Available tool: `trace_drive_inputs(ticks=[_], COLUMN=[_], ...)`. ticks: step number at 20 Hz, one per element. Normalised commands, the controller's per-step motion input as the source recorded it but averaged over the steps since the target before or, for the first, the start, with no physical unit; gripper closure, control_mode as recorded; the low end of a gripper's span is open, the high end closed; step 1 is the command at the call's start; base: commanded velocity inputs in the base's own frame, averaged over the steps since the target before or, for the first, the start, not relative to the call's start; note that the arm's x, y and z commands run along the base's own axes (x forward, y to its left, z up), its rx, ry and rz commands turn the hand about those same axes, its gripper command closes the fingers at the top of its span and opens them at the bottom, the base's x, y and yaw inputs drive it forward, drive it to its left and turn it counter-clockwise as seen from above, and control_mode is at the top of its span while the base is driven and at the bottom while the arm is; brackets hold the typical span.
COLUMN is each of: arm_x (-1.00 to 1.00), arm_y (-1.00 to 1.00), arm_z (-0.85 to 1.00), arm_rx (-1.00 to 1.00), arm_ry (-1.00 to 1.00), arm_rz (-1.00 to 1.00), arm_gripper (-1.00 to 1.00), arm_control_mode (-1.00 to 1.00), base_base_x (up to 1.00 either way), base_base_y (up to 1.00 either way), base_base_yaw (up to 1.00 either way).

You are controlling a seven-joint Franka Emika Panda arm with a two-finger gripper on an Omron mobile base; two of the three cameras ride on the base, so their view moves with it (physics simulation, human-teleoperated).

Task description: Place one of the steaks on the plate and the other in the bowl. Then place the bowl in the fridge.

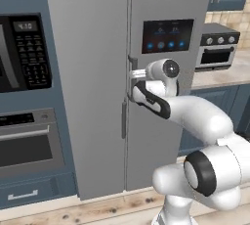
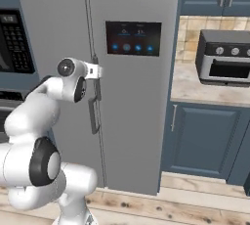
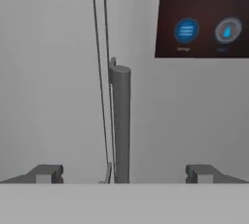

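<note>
The grey-silver fridge [image 1: 93, 72] [image 2: 136, 131] [image 3: 53, 72] stands with both doors closed. Its right door carries a dark touch panel [image 1: 167, 35] [image 2: 133, 38]. My gripper [image 1: 133, 78] [image 2: 97, 71] [image 3: 125, 173] is open at the upper end of the right door's vertical handle [image 3: 120, 121] [image 2: 93, 109]. In the hand view the handle runs up between the two fingertips [image 3: 48, 173], with a gap on both sides. Nothing is held. The steaks, the plate and the bowl are out of view.
Left of the fridge a black microwave [image 1: 24, 53] sits above a built-in oven [image 1: 27, 146]. To the right, a toaster oven [image 1: 217, 45] [image 2: 227, 57] stands on a beige counter [image 2: 190, 89] over blue cabinets [image 2: 205, 141]. The floor [image 2: 146, 204] is wood.
</note>
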Motion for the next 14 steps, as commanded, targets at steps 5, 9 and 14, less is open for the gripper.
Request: trace_drive_inputs(ticks=[5, 9, 14], arm_x=[0.96, 0.99, 0.98], arm_y=[0.04, 0.02, 0.09], arm_z=[-0.34, -0.24, -0.28], arm_rx=[0.00, 0.00, 0.00], arm_ry=[0.00, 0.00, 0.00], arm_rz=[0.00, 0.00, 0.00], arm_gripper=[-1.00, -1.00, -1.00], arm_control_mode=[-1.00, -1.00, -1.00], base_base_x=[0.00, 0.00, 0.00], base_base_y=[0.00, 0.00, 0.00], base_base_yaw=[0.00, 0.00, 0.00])
